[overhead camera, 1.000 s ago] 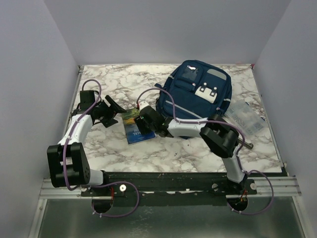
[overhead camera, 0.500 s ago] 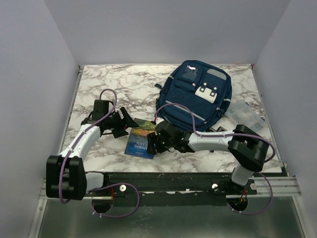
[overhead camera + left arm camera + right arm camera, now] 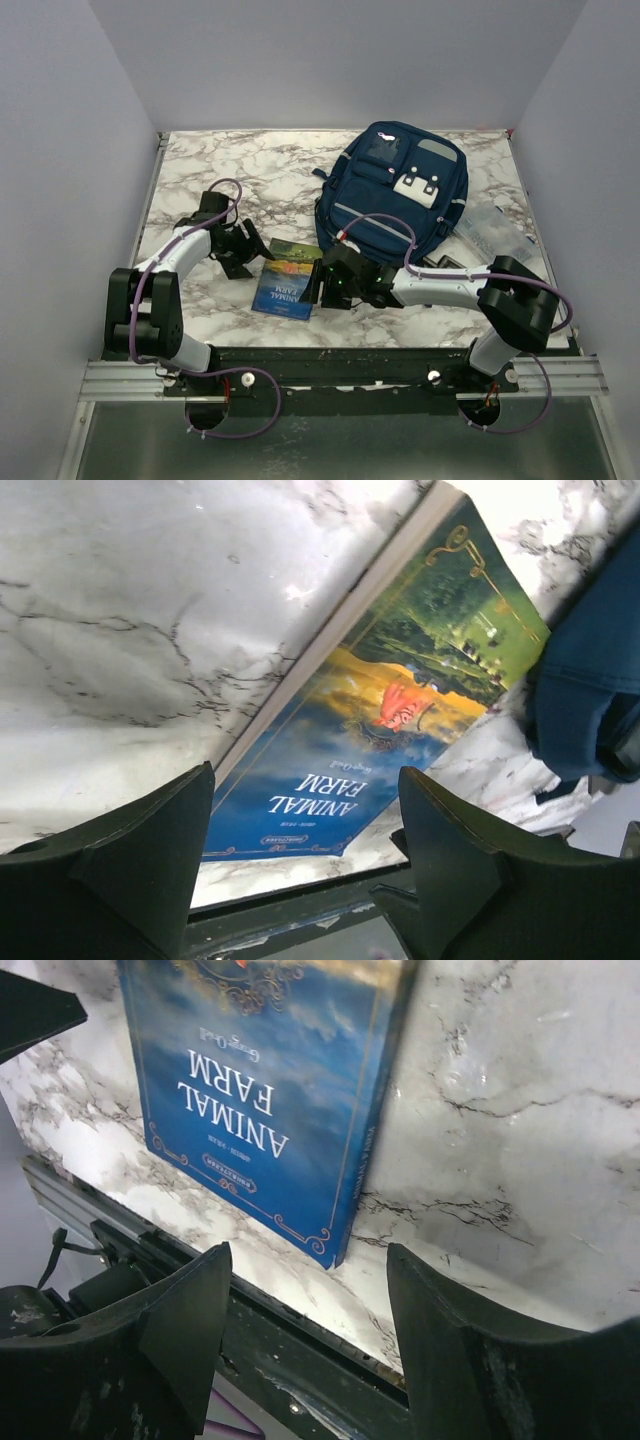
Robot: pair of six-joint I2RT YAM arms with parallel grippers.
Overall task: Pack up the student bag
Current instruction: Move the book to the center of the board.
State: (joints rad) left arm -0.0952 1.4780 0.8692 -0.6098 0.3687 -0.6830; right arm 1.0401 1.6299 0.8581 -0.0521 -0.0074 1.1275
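Top external | left fingers (image 3: 130, 860), right fingers (image 3: 470, 1360) spread, empty, flanking blue paperback book (image 3: 283, 283) at 9 and 3 o'clock | risk: flat book slides, pinch misses.

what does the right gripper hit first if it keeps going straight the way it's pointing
Probably the Animal Farm book, lying flat just ahead of the open right gripper; height is unclear, so it might skim over it.
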